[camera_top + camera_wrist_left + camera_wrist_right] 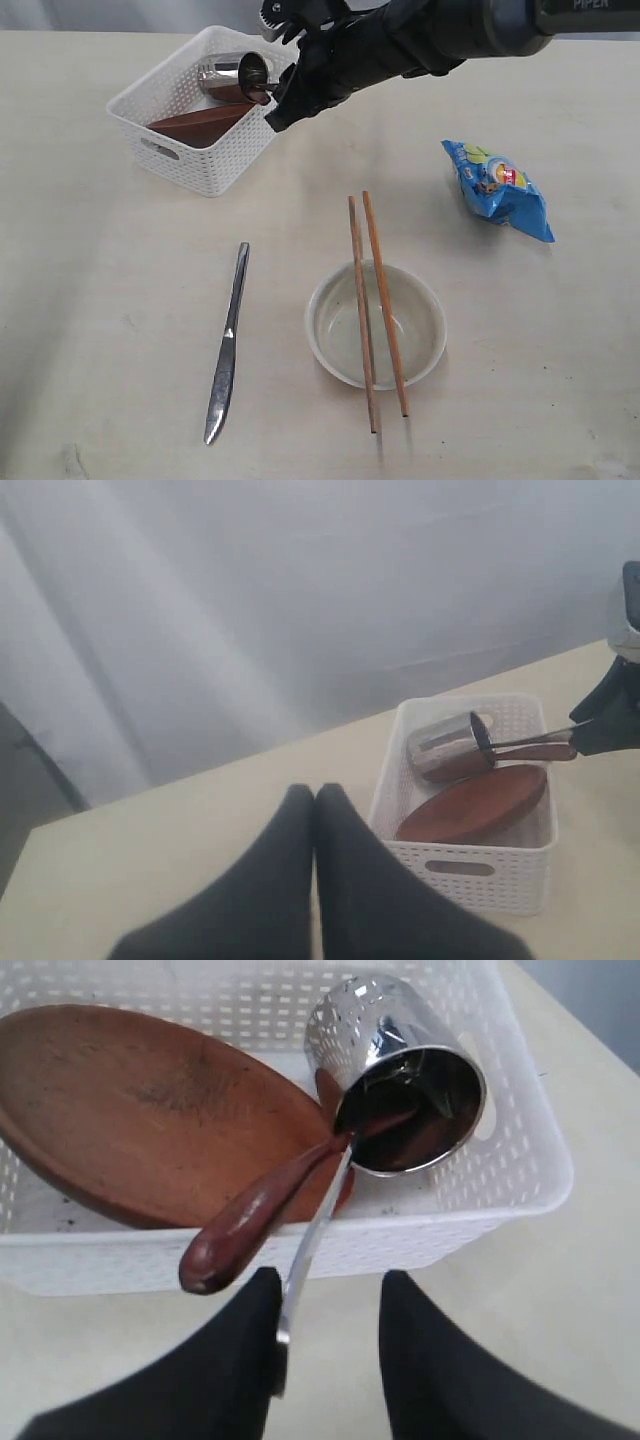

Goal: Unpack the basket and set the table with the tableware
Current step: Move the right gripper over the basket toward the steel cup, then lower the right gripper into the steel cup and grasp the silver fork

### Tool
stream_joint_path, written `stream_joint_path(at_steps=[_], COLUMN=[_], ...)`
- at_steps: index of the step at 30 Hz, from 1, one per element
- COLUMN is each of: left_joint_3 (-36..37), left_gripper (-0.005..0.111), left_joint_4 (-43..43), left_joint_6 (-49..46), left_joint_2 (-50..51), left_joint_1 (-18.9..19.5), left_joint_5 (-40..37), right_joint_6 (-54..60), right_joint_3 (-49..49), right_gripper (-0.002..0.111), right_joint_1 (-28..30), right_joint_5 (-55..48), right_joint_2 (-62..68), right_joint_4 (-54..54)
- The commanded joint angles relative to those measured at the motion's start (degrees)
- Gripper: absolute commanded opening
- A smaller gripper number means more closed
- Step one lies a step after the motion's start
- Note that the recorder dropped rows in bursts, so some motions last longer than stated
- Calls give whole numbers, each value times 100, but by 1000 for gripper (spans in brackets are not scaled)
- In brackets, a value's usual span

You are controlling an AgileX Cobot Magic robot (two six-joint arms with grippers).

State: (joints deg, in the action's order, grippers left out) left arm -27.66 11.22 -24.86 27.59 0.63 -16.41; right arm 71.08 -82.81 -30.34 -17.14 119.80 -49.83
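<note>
The white basket (200, 165) at the back left holds a tipped steel cup (228, 75) and a brown saucer (200, 125). In the right wrist view the dark red-brown spoon (255, 1215) and a steel fork (315, 1230) stick out of the cup (400, 1070) over the basket's wall (450, 1230). My right gripper (330, 1285) is open at that wall, with the fork's handle end lying between its fingers against one of them. The left gripper (315, 792) is shut on nothing, short of the basket (470, 865). The cream bowl (430, 320) with two chopsticks (385, 300) across it and the knife (228, 345) lie on the table (100, 300).
A blue snack bag (500, 190) lies at the right, beyond the bowl. The right arm (420, 40) reaches across the back of the table to the basket. A pale curtain backs the table in the left wrist view.
</note>
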Motion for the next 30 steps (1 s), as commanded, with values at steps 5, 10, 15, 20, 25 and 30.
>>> stream_joint_path(at_steps=[5,10,15,20,25,30], left_joint_3=[24,24,24,24,24,24], left_gripper=[0,0,0,0,0,0], left_joint_4=[-10,-10,-10,-10,-10,-10], left_joint_6=[87,87,136,136,136,136], left_joint_2=[-35,-35,-35,-35,-35,-35], left_joint_1=[10,10,10,10,10,10], left_joint_5=[67,67,92,107,107,107], right_joint_6=[28,28,3,-1,-138,-290], right_joint_3=[-35,-35,-35,-35,-35,-35], right_gripper=[24,2,0,0,0,0], right_joint_1=[-62,-62,-62,-62,-62,-48], right_joint_5=[63,63,63,63,-97,-223], right_joint_2=[4,4,4,-19,-219,-371], right_joint_4=[20,20,20,20,20,34])
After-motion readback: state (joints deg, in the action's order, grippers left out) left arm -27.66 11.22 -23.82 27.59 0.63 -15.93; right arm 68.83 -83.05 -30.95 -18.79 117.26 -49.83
